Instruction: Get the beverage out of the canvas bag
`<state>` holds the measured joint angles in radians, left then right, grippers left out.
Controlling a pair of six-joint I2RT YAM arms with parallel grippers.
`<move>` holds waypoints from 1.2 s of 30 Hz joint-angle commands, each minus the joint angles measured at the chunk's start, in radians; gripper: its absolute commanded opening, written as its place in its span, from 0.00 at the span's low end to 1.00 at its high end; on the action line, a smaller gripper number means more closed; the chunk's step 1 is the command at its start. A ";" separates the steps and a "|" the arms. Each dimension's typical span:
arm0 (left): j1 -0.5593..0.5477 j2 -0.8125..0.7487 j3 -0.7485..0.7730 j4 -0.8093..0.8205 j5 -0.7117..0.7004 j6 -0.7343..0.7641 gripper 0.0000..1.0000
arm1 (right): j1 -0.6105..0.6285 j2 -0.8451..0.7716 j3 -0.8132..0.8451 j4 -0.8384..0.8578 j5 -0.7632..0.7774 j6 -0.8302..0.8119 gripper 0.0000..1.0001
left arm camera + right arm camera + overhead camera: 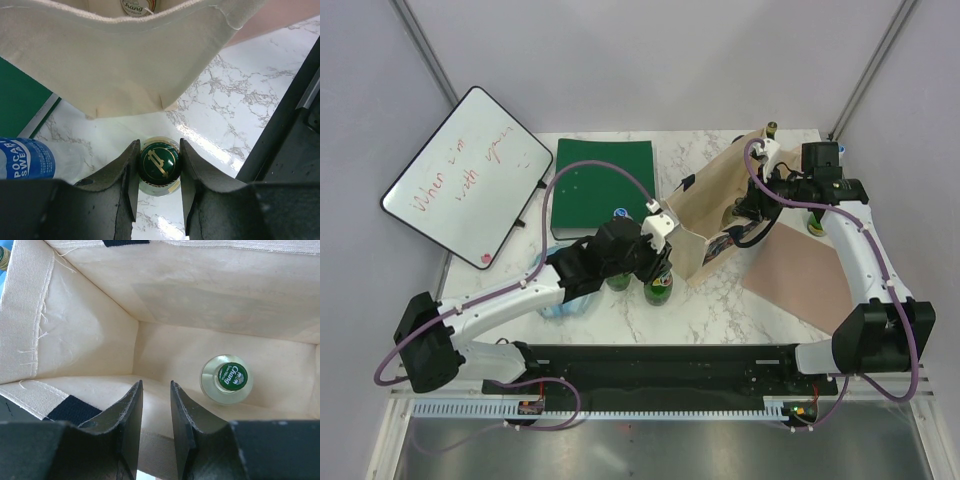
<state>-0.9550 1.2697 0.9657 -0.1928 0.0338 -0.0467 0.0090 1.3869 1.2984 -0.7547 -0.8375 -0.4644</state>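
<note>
Outside, left claw grips green bottle.
Chang bottle stands upright in the bag, just left of the narrowly parted right claw, the nearer one.

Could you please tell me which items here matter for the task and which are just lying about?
Job: canvas bag, Chang bottle inside it, green bottle held by left gripper.
Lying about: whiteboard, green book, Pocari Sweat bottle, pink sheet.
</note>
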 commanded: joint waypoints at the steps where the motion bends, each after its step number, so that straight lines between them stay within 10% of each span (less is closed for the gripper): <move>1: 0.002 0.005 0.018 0.223 -0.017 -0.007 0.02 | -0.001 0.008 -0.014 0.014 -0.009 -0.006 0.36; 13: 0.002 0.019 -0.031 0.230 -0.066 -0.035 0.06 | -0.003 0.009 -0.014 0.014 -0.008 -0.007 0.36; 23: 0.002 -0.023 -0.038 0.211 -0.092 -0.079 0.60 | -0.001 0.014 0.004 -0.038 0.001 -0.057 0.37; 36: 0.002 -0.052 0.163 0.132 -0.129 -0.189 0.95 | 0.003 -0.025 -0.022 -0.224 0.029 -0.332 0.38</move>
<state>-0.9550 1.2213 1.0344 -0.0731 -0.0738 -0.1429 0.0093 1.3907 1.2961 -0.9100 -0.8131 -0.6758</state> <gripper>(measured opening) 0.930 0.373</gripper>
